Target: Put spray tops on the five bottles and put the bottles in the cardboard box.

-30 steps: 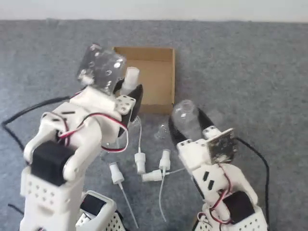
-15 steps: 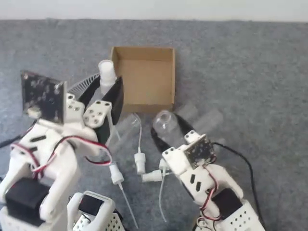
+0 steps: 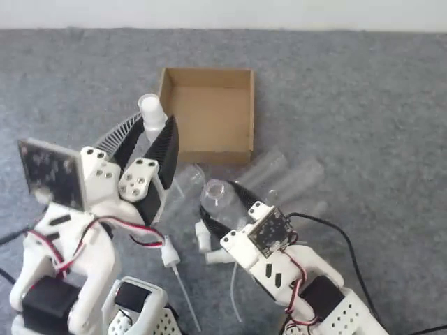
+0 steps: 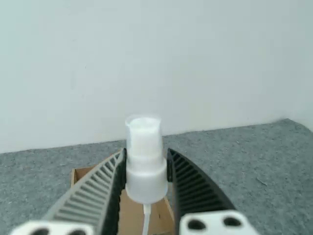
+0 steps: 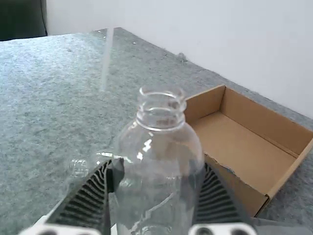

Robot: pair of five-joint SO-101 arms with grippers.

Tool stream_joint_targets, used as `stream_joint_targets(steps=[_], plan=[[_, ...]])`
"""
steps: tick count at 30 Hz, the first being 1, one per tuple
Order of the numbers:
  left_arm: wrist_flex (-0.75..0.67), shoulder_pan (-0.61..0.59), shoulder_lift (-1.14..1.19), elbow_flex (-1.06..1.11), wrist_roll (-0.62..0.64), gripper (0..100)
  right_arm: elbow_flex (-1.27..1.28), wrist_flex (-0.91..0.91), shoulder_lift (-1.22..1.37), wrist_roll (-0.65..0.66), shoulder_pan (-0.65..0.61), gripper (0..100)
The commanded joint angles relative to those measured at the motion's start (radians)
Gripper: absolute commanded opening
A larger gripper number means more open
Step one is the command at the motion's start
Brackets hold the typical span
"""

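Note:
My left gripper (image 3: pixel 149 132) (image 4: pixel 145 171) is shut on a white spray top (image 3: pixel 151 110) (image 4: pixel 144 159), held upright above the table just left of the cardboard box (image 3: pixel 209 115) (image 4: pixel 78 176). Its thin tube (image 4: pixel 145 220) hangs down between the fingers. My right gripper (image 3: pixel 222 204) (image 5: pixel 156 181) is shut on a clear bottle (image 3: pixel 217 197) (image 5: pixel 157 161) with its open neck up, in front of the box (image 5: pixel 244 142). Clear bottles (image 3: pixel 286 178) lie on the carpet right of it, and loose spray tops (image 3: pixel 202 234) lie between the arms.
The grey carpet (image 3: pixel 363 105) is open to the right and behind the box. Another bottle (image 5: pixel 80 166) lies on the carpet beside the held one. A black cable (image 3: pixel 349 251) runs from the camera board at the right arm's wrist.
The left arm swung left and back with the spray top, away from over the box. The right arm carried the bottle left and toward the front.

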Motion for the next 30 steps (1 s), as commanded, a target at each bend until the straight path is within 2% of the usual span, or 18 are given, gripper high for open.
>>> stream_joint_targets(steps=[1,8,25,30], plan=[[-0.101,0.051,-0.126,0.068,0.015,1,-0.017,0.042,-0.018,0.012,-0.044,4.0],[-0.183,0.123,-0.213,0.174,-0.017,1,-0.015,0.056,-0.015,0.012,-0.059,4.0],[-0.186,0.126,-0.219,0.200,-0.014,1,-0.015,0.056,-0.008,0.014,-0.061,4.0],[-0.187,0.201,-0.219,0.228,-0.020,1,-0.017,0.099,-0.018,0.014,-0.067,4.0]])
